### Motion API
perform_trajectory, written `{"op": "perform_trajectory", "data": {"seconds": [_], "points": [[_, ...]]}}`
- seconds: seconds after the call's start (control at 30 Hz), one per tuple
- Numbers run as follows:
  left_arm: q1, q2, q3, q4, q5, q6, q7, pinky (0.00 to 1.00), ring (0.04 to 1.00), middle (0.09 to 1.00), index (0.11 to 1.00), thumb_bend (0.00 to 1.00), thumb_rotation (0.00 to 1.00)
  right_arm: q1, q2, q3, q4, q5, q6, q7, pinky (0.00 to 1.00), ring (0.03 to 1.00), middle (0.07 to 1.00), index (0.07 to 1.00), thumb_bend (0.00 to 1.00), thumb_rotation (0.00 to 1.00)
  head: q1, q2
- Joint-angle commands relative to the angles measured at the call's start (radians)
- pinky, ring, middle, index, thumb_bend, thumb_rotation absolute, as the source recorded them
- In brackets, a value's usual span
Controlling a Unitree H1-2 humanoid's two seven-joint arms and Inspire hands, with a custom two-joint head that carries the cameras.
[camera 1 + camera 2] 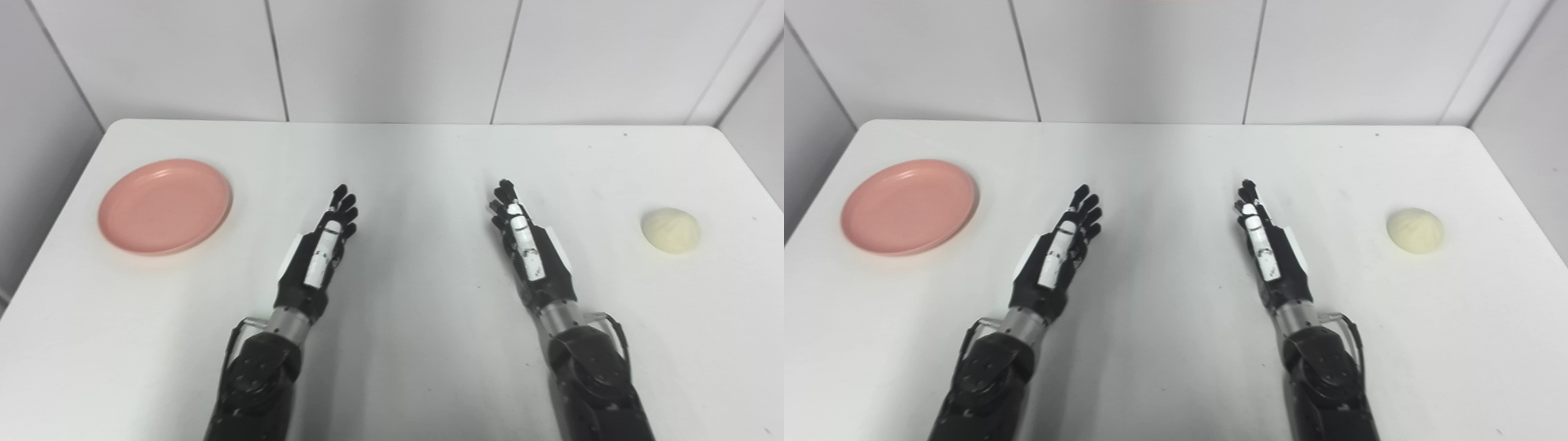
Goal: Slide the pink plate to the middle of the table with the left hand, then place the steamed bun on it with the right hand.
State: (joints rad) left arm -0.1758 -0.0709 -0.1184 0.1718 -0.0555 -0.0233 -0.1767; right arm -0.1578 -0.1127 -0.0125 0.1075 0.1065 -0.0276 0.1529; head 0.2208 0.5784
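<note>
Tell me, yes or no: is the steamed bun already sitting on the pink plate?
No: the steamed bun lies on the bare table at the right, while the pink plate sits at the far left with nothing on it.

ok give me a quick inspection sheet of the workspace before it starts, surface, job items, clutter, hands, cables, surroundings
surface: white table, a few small dark specks, otherwise bare between the arms
pink plate: near the left edge, empty, untouched
steamed bun: on the table at the right side, clear of the plate
clutter: nothing seen
left hand: open, fingers extended, over the table right of the plate, holding nothing
right hand: open, fingers extended, left of the bun, holding nothing
cables: thin dark cable looped at each wrist, nothing loose on the table
surroundings: white panelled wall behind, grey panels at both sides
</note>
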Motion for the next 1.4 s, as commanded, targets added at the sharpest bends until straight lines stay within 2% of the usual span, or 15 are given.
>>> {"op": "perform_trajectory", "data": {"seconds": [0.0,0.17,0.6,0.97,1.2,1.3,1.37], "points": [[0.051,0.001,-0.007,0.122,0.013,-0.005,0.012,1.00,0.996,1.000,1.000,0.31,1.00,0.035,-0.005,-0.007,0.061,0.011,-0.033,0.007,1.00,1.000,1.000,1.000,0.19,1.00,-0.001,-0.001],[0.044,-0.001,-0.005,0.151,0.014,-0.029,0.011,1.00,0.994,1.000,1.000,0.31,1.00,0.034,0.000,-0.010,0.056,0.015,-0.019,0.007,1.00,1.000,1.000,1.000,0.16,1.00,-0.003,-0.009],[0.044,-0.006,-0.002,0.142,0.018,-0.021,0.014,1.00,0.993,1.000,1.000,0.31,1.00,0.037,0.004,-0.012,0.045,0.015,-0.012,0.006,1.00,1.000,1.000,1.000,0.18,1.00,0.010,-0.009],[0.034,-0.004,-0.005,0.020,0.031,0.013,0.025,1.00,1.000,1.000,1.000,0.31,1.00,0.043,-0.008,-0.014,0.032,0.020,-0.013,0.011,1.00,1.000,1.000,1.000,0.18,1.00,0.030,0.000],[-0.038,0.001,0.008,-0.041,0.045,0.030,0.044,1.00,0.995,0.995,1.000,0.34,1.00,0.042,-0.010,-0.017,0.035,0.017,-0.019,0.005,1.00,1.000,1.000,1.000,0.18,1.00,0.030,0.003],[-0.069,0.000,0.021,-0.059,0.044,0.009,0.050,1.00,0.994,0.992,1.000,0.34,1.00,0.041,-0.011,-0.019,0.034,0.025,-0.016,0.010,1.00,1.000,1.000,1.000,0.18,1.00,0.033,0.004],[-0.088,-0.001,0.030,-0.080,0.048,0.007,0.060,0.98,0.980,0.981,1.000,0.38,1.00,0.040,-0.014,-0.019,0.037,0.024,-0.020,0.011,1.00,1.000,1.000,1.000,0.18,1.00,0.037,0.006]]}}
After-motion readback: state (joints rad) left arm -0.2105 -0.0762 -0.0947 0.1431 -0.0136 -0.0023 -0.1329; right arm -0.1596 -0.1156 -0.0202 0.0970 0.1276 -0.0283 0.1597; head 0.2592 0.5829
